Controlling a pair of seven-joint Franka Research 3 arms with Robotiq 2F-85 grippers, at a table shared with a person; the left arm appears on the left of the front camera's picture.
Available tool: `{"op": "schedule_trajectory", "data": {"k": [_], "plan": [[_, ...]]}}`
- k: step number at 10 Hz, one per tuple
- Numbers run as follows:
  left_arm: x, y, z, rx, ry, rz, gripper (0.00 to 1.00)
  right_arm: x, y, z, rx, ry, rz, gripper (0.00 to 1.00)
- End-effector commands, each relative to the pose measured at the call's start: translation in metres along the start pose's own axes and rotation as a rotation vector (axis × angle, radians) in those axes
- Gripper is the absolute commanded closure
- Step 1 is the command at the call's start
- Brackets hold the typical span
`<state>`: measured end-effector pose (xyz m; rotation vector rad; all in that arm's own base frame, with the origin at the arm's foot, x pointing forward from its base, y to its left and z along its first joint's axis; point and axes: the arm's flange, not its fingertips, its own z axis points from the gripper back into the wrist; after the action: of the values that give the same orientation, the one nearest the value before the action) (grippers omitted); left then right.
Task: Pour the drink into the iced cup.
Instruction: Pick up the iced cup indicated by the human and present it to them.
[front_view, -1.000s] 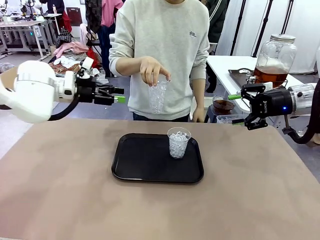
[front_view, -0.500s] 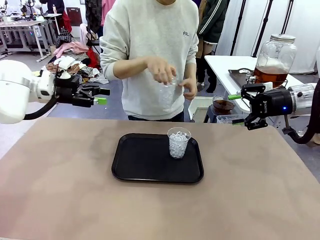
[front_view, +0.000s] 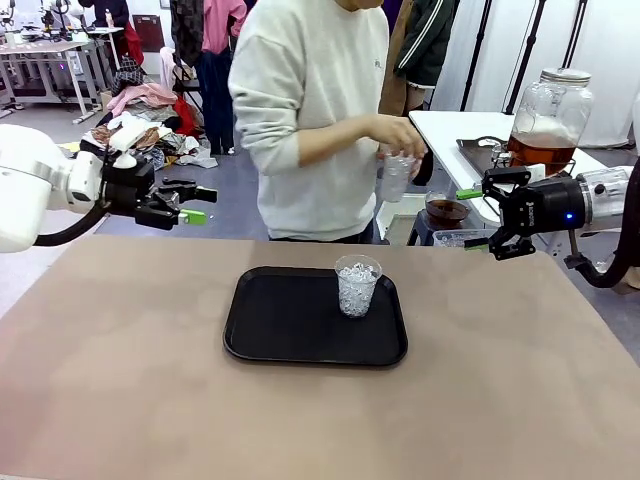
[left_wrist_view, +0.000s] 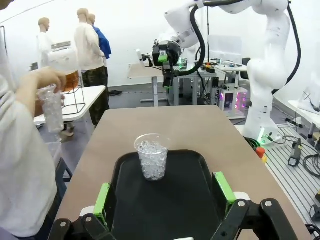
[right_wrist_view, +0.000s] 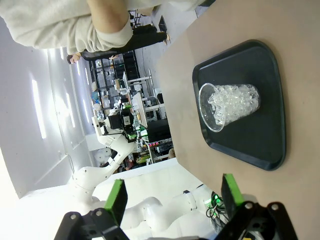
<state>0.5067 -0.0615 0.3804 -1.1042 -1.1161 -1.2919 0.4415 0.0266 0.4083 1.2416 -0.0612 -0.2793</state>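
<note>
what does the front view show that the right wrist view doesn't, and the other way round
Front view brings the glass jar of amber drink and the person's hand holding a second clear cup. Right wrist view brings lit shelving in the background and a look into the mouth of the iced cup. Both share that cup on the black tray, plus the left end effector and right end effector, both open.

Tray (front_view: 280, 322) black. Table (front_view: 120, 380) tan-brown. Iced cup (front_view: 357, 290) clear, ice (front_view: 356, 271) white. Drink (front_view: 541, 153) amber-brown, jar (front_view: 552, 105) clear, far right. Sweatshirt (front_view: 300, 110) pale grey.
</note>
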Motion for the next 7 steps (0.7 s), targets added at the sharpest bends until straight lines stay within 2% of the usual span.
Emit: {"op": "schedule_trajectory", "data": {"k": [1, 7], "plan": [[0.0021, -0.0051, -0.0002, -0.028, -0.003, -0.007, 0.0, 0.0003, 0.0015, -0.0002, 0.0, -0.002, 0.003, 0.0], [0.0, 0.0, 0.0, 0.0, 0.0, 0.0, 0.0, 0.0003, 0.0015, -0.0002, 0.0, -0.002, 0.003, 0.0]]}}
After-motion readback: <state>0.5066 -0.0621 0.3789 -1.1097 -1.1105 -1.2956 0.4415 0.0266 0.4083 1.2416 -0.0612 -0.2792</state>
